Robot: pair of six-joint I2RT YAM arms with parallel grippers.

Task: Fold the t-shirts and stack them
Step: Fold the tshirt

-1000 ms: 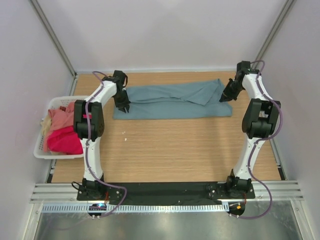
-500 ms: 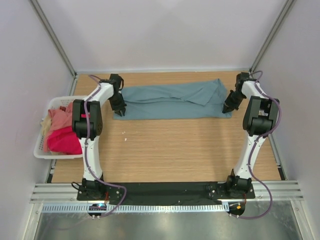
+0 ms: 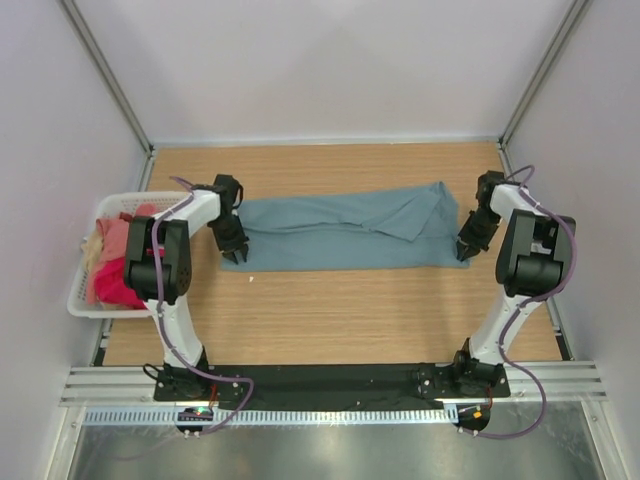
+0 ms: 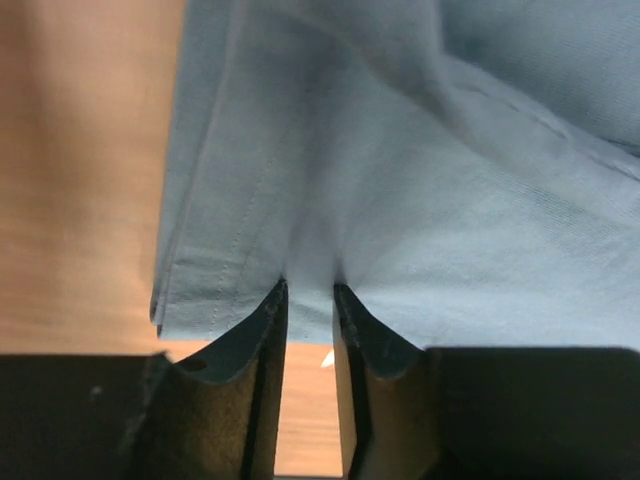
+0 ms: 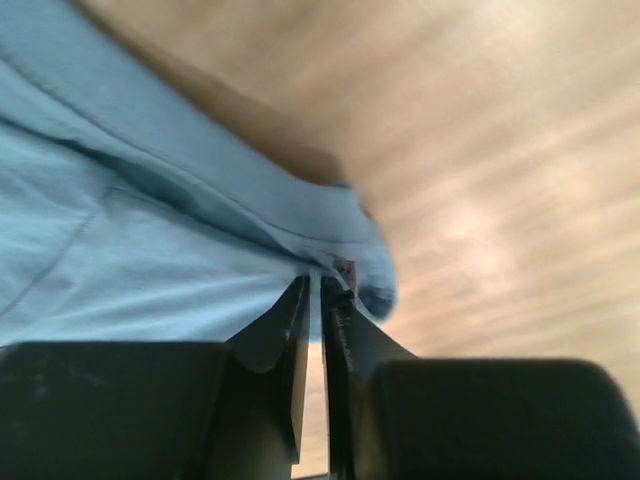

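step: fold teal shirt (image 3: 340, 230) | left claw (image 4: 310, 292) slightly open, at its left hem | right claw (image 5: 320, 285) clamped tight on the opposite end | it lies spread across the worktop (image 3: 330, 310), likely for an even fold

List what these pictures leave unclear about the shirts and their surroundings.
- Top view: the left arm partly covers the shirts in the basket; their count is unclear.
- Left wrist view: the grey-teal t-shirt runs off the frame edges.
- Right wrist view: blur smears the table.
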